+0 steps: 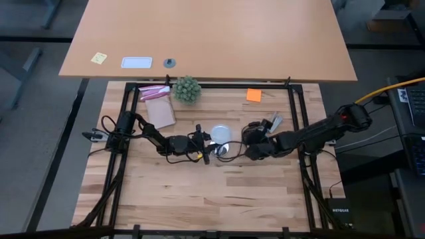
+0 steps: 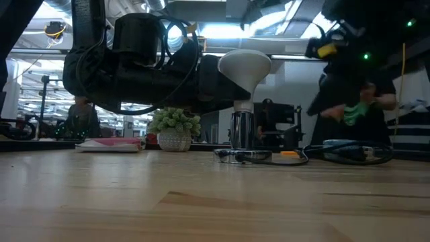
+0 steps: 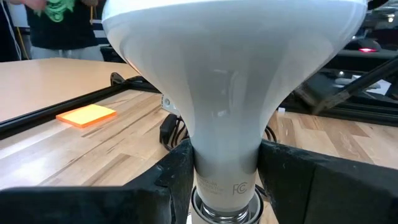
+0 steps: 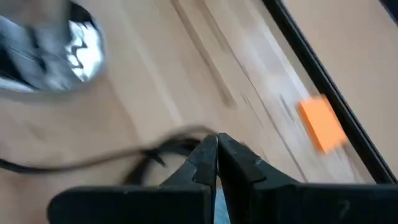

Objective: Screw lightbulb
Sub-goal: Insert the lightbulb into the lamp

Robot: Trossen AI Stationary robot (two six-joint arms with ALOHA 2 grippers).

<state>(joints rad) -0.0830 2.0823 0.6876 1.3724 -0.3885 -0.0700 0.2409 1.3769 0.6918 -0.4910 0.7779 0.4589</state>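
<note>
The lightbulb (image 3: 230,74) is white and frosted. It stands upright, dome up, with its greyish screw base (image 3: 225,210) down in the silvery socket (image 2: 242,131) on the table's middle. My left gripper (image 3: 227,177) reaches in level from the table's left and is shut on the bulb. From above, the dome (image 1: 220,132) shows just beyond the left gripper (image 1: 210,141). My right gripper (image 4: 216,152) is shut on nothing and hangs tilted down over the wood to the right of the socket (image 1: 224,149). My left gripper pinches the lightbulb's narrow neck (image 3: 227,168), just above the screw base, between its two fingers (image 3: 177,171). The fingers come level from the table's left, one on each side of the neck. The bulb stays upright with its base in the socket.
The socket's black cord (image 4: 124,163) loops over the table toward my right gripper. A small green plant (image 1: 186,88), a pink and brown booklet (image 1: 158,107) and an orange sticky note (image 1: 254,95) lie toward the far edge. Black frame rails (image 1: 295,126) border the table. A person (image 2: 356,101) stands beyond it.
</note>
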